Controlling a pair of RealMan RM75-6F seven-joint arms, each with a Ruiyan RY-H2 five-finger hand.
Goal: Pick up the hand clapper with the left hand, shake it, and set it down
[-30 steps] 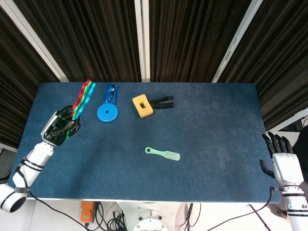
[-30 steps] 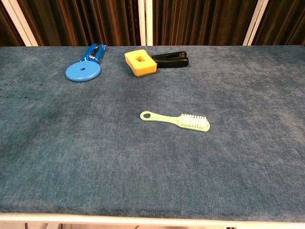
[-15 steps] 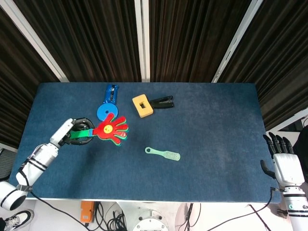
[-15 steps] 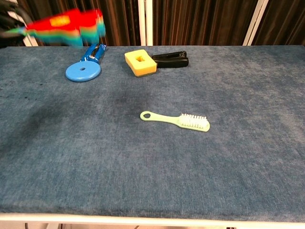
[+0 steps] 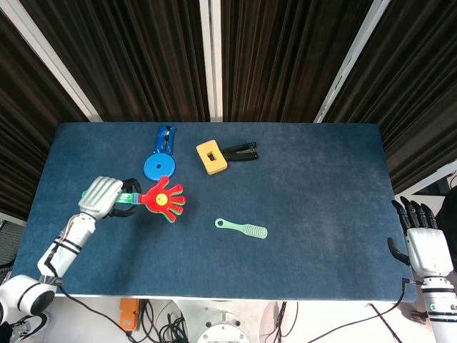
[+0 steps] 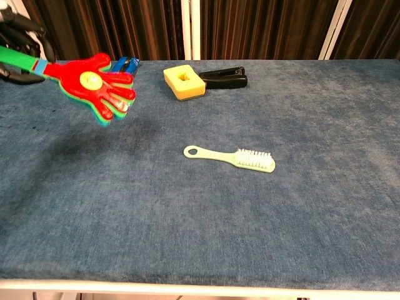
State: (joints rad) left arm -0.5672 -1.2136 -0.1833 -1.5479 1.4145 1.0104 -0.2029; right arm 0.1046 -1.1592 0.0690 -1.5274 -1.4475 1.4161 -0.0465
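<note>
Left hand [image 5: 101,196] gripping green handle of red hand clapper [image 5: 163,201], raised above blue table [image 5: 314,186]; right hand [image 5: 423,241] idle, fingers apart, empty.

My head camera looks steeply down from high above, taking in my whole table [image 5: 321,214]. My chest camera sits low at the near edge, facing across it. Both share the green brush [image 5: 243,229] [image 6: 231,157].
</note>
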